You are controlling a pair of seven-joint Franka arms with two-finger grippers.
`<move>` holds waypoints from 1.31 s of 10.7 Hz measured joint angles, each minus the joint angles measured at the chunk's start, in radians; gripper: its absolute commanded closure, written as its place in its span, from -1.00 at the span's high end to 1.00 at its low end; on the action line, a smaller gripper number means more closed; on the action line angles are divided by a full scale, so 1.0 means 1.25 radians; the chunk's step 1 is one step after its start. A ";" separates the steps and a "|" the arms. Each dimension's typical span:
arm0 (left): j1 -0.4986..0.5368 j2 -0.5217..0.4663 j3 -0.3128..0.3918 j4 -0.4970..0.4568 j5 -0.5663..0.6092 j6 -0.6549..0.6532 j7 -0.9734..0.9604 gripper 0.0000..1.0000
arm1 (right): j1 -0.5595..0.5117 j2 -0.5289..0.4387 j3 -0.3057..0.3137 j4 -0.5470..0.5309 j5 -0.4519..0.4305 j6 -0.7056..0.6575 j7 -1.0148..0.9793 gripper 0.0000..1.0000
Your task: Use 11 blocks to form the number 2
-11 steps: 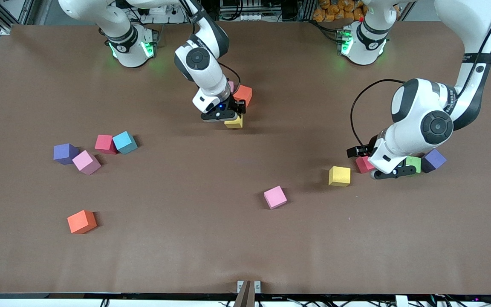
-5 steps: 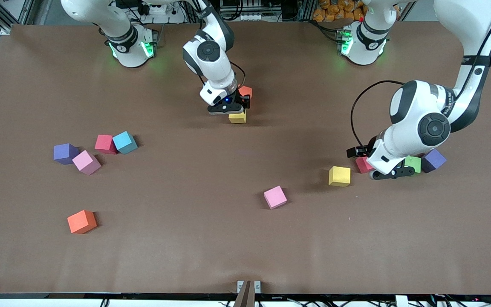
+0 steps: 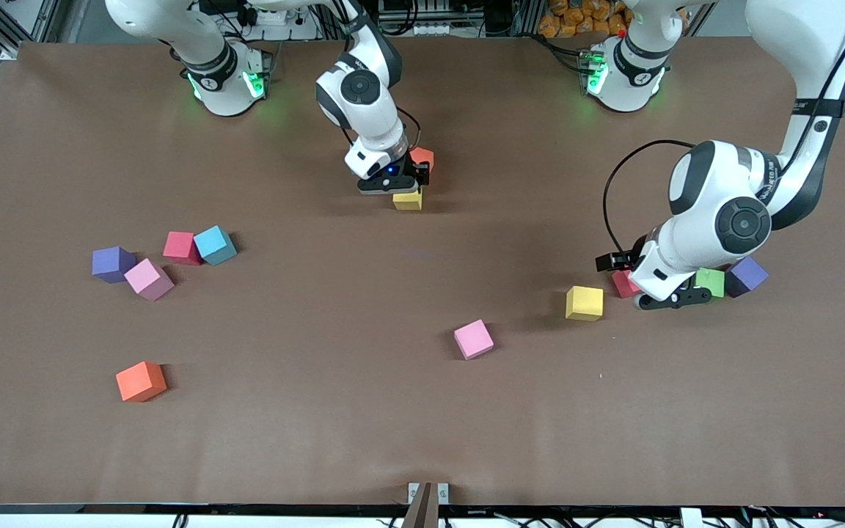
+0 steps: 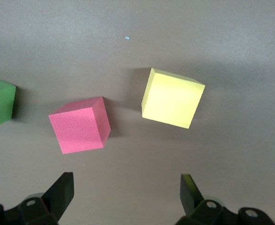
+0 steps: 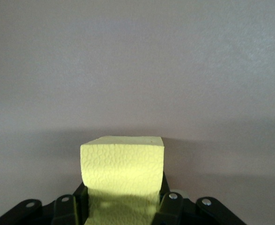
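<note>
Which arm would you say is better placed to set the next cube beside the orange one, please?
Right: the right gripper is shut on a yellow cube beside the orange cube. The left gripper is open and holds nothing.

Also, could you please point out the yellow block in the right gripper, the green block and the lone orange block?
held yellow block (image 5: 123, 165): right wrist view, its front face.
green block (image 3: 711, 282): front view, its top face.
lone orange block (image 3: 140, 380): front view, its top face.

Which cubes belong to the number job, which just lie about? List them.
Job: yellow cube in the shut right gripper; orange cube beside it; second yellow cube, red cube, green cube by the open left gripper; pink cube; blue cube, second red cube, second pink cube; second orange cube.
Idle: two purple cubes.
</note>
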 measured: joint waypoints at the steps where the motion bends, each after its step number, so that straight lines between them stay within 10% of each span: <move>1: 0.000 0.000 0.000 0.000 0.000 0.000 0.000 1.00 | 0.005 0.000 -0.002 -0.001 0.000 0.002 0.003 -0.10; 14: -0.001 0.006 -0.002 0.001 0.005 0.000 0.000 1.00 | 0.041 0.000 -0.008 -0.008 -0.018 0.006 0.022 -0.12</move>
